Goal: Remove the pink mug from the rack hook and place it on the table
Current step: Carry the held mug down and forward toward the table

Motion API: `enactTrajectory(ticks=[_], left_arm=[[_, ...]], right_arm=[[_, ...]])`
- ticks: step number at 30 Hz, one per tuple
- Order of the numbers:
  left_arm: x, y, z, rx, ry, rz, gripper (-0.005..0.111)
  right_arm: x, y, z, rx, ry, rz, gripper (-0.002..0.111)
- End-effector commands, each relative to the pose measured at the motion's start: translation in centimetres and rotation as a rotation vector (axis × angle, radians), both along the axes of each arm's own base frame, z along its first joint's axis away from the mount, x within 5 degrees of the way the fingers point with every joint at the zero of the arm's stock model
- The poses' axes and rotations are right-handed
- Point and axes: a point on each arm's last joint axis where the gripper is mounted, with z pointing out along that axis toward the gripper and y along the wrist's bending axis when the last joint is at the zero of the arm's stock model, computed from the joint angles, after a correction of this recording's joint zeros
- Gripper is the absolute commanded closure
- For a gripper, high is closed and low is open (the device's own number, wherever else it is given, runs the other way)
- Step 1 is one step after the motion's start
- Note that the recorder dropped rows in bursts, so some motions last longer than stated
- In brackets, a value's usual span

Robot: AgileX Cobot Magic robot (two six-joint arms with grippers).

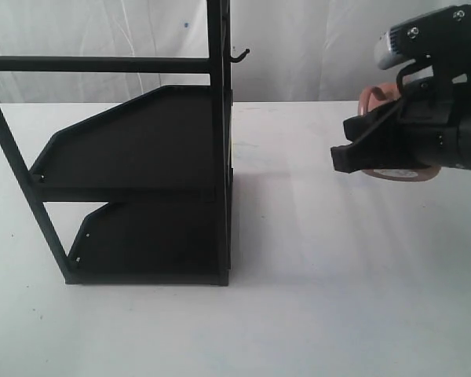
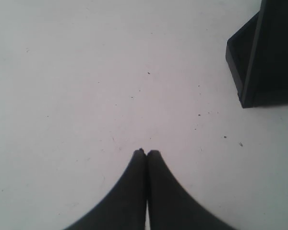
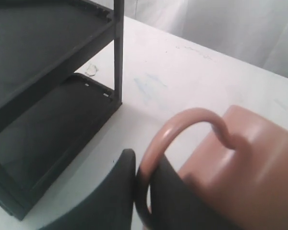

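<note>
The right gripper (image 3: 136, 165) pinches the glossy pink mug (image 3: 252, 163) by its thin loop, rim cut off; the left gripper (image 2: 146, 152) is closed tight.

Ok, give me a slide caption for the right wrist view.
Right gripper clamps the pink mug by its handle, the rack standing apart on the table.
</note>
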Motion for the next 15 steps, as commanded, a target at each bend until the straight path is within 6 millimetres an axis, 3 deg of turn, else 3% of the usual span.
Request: enactTrajectory(ticks=[1,12,15], left_arm=[[0.0,0.0,-0.1,-0.003,-0.002,0.000,0.107],[0.0,0.0,-0.1,-0.003,-0.002,0.000,0.107],[0.0,0.0,-0.1,-0.003,-0.002,0.000,0.107]], right_arm=[[-0.6,0.7,-0.7,0.017,-0.090,-0.044,0.108],[-3.0,1.4,-4.1,-0.115,-0.353,-0.018,0.108],[-3.7,1.2,-4.8,-0.024,-0.414,-0.032,0.108]])
